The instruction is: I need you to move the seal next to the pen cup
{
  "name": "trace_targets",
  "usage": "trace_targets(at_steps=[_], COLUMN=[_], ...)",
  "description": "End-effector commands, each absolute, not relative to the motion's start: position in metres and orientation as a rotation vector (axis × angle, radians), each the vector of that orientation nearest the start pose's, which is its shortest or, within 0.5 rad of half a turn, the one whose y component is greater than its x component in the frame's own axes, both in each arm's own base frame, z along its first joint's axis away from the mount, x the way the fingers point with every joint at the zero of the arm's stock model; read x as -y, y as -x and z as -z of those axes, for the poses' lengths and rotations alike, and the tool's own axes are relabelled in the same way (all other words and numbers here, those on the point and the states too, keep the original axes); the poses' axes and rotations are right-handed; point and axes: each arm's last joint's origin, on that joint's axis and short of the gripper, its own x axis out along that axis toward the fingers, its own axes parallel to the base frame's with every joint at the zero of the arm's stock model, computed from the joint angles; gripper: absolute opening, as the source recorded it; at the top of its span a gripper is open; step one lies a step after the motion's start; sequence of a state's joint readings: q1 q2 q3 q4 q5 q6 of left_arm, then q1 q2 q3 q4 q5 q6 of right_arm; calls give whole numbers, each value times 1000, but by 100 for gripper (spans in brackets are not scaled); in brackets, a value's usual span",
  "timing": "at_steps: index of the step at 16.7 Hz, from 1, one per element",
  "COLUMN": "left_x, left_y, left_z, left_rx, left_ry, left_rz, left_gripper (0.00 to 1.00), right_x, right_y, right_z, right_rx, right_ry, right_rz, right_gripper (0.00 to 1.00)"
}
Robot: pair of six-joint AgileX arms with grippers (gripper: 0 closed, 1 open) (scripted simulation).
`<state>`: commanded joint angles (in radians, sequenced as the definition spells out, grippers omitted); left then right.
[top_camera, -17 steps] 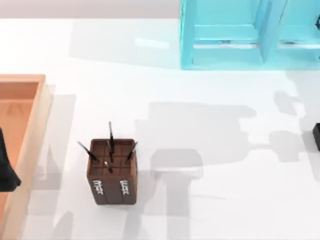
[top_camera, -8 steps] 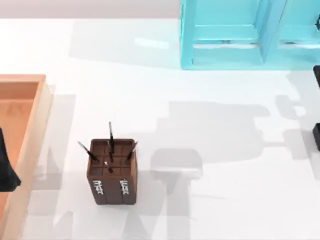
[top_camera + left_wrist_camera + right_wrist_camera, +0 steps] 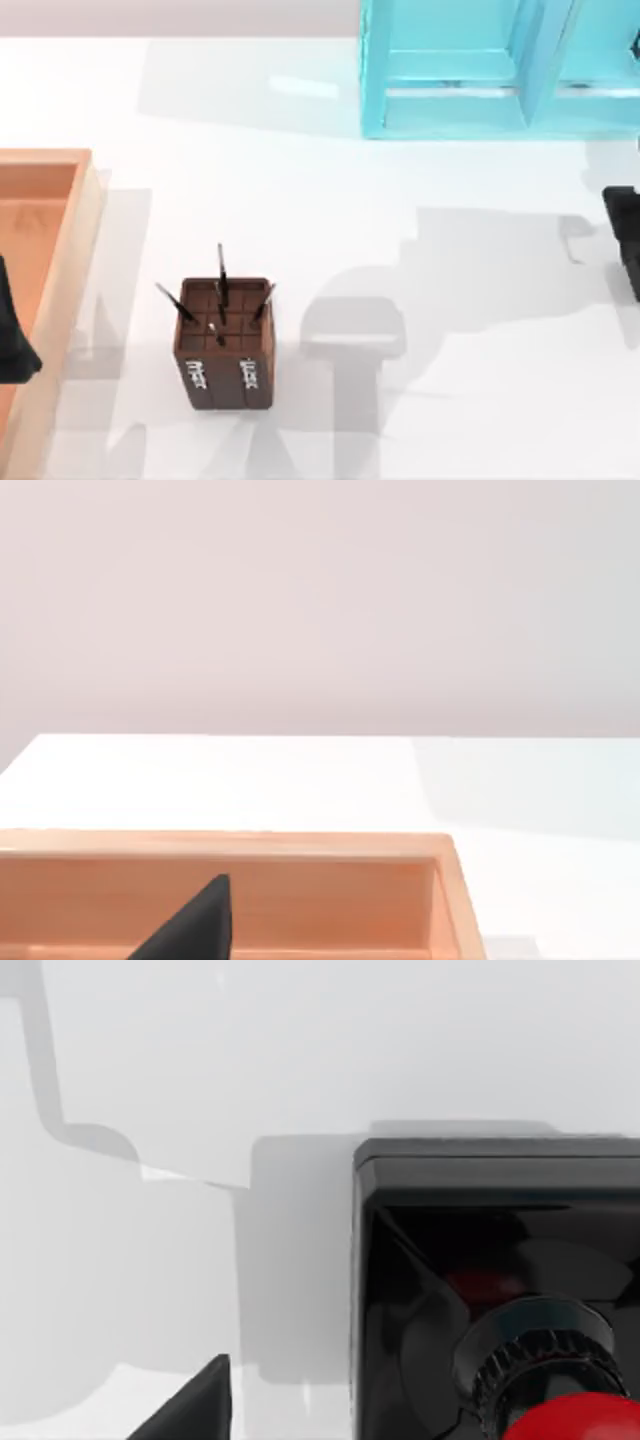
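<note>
Rightward shadow drifted — seal upright, knob camera-facing.

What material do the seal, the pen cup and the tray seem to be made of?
The seal: glossy black base and shiny red knob, likely plastic or lacquer; reflections show on both. The pen cup: dark brown, smooth matte walls, perhaps wood or plastic; no grain is visible, so this stays open. The tray: orange-brown, matte, probably wood, judging by its colour and thick walls.

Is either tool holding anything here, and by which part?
No: the right wrist view looks down on the seal, but no fingers close on it.
</note>
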<state>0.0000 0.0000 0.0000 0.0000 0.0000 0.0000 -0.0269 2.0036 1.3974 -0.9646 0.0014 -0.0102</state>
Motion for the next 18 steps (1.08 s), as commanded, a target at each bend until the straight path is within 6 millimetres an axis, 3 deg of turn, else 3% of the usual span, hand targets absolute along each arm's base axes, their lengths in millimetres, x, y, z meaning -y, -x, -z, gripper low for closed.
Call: trace_targets(at_steps=[3, 16, 18], left_x=[1, 1, 1], left_y=[-106, -106, -106], left_z=[-160, -160, -160], left_rx=[0, 0, 0], left_ry=[0, 0, 0], left_rz=[0, 0, 0], left_gripper=[100, 100, 100], right_x=[7, 7, 7], right_y=[-372, -372, -372], right_z=[-150, -150, -150], right_rx=[-1571, -1571, -1571], right_ry=[-8, -8, -8], right_rz=[8, 8, 8], right_gripper=[100, 2, 0])
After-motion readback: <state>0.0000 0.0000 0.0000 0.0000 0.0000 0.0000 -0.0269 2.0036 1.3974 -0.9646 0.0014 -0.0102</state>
